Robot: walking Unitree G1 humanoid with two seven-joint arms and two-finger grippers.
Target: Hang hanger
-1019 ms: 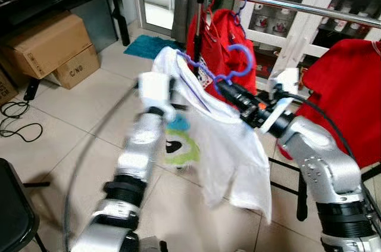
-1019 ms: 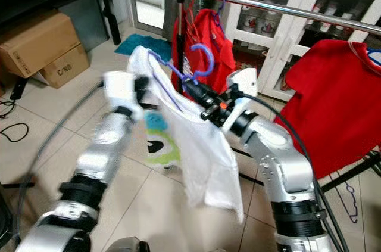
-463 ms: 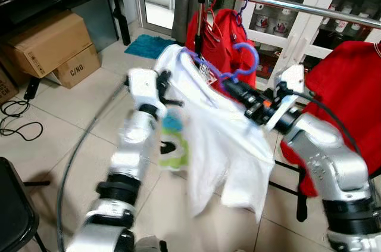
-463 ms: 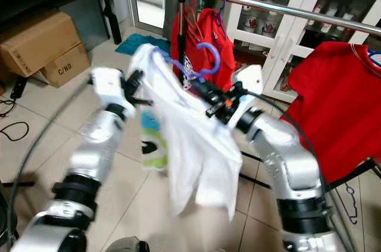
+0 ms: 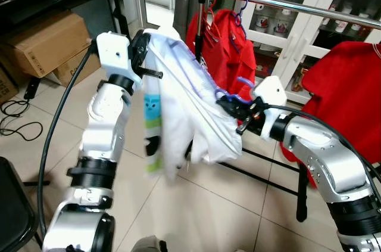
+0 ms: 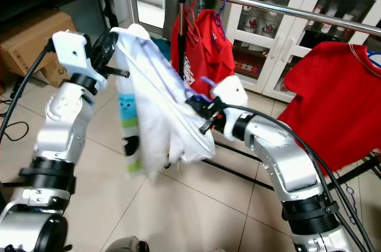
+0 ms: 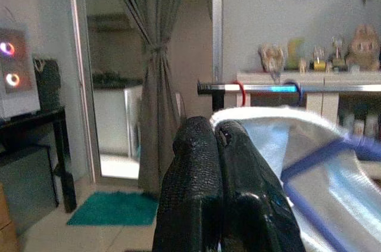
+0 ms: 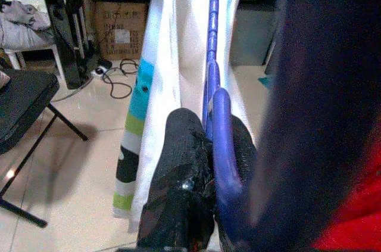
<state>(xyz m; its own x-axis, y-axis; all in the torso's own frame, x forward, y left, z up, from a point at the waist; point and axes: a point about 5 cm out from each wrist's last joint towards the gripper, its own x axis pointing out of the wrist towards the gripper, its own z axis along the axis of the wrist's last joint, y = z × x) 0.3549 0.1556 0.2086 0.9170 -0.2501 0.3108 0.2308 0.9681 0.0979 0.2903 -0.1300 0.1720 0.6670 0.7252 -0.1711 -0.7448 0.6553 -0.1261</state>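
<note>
Blue plastic, the hanger (image 5: 229, 93) sits clenched in my right gripper (image 5: 233, 104) near its hook, with the white shirt (image 5: 178, 115) draped over it. Its long axis runs from that hook up and across to my left gripper (image 5: 144, 55), which is pinched shut on the far shoulder of the shirt, so the hanger lies tilted, left end high, hook end low.

What matters next: the rail (image 5: 286, 3) is above and beyond my right gripper, and the hook sits well below it. I judge the right arm must lift the hook up and over the bar, as it is the nearer one.

Along the rail, a red garment (image 5: 223, 43) already hangs on its own hangers just behind the white shirt, and a second red garment (image 5: 345, 85) hangs further to my right. The bare stretch of bar between them looks like the place to aim. A white glass-door cabinet (image 5: 309, 2) stands behind, cardboard boxes (image 5: 50, 46) to my left.
</note>
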